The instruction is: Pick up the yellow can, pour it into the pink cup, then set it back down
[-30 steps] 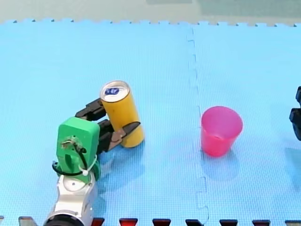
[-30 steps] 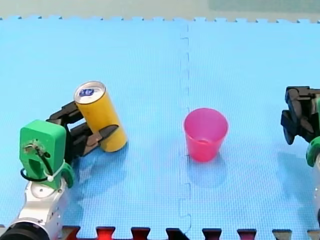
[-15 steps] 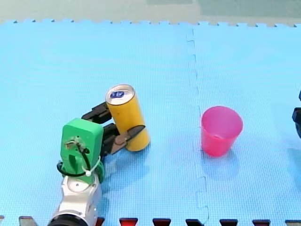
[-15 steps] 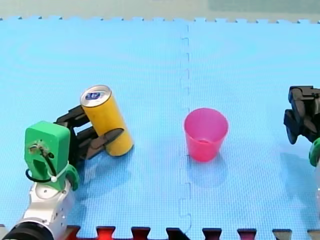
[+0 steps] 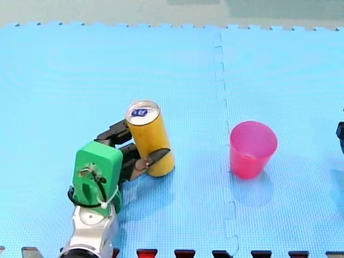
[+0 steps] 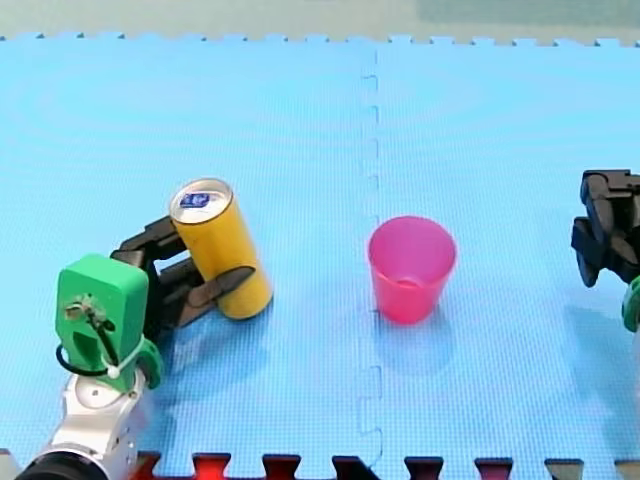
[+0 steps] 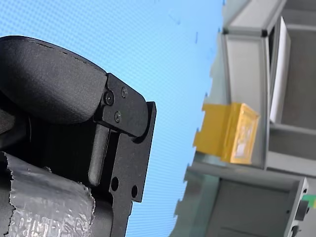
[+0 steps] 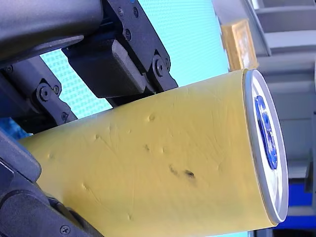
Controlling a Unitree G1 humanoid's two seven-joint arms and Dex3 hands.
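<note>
Yellow can (image 5: 149, 137), tilted, is on the left half of the blue foam mat (image 5: 161, 70), well apart from the pink cup (image 5: 252, 149). I cannot tell whether its base touches the mat. The left hand (image 5: 128, 157) is clamped round its lower body (fingers on both sides). Carry it level to the cup's rim, then tip slowly. The right hand (image 6: 608, 240) is at the mat's right edge.

I'm looking past a black finger (image 7: 54, 84), grey tape (image 7: 44, 207) wrapping the part beside it, across the blue mat (image 7: 163, 49); a yellow box (image 7: 227, 131) is sitting beyond its edge.
</note>
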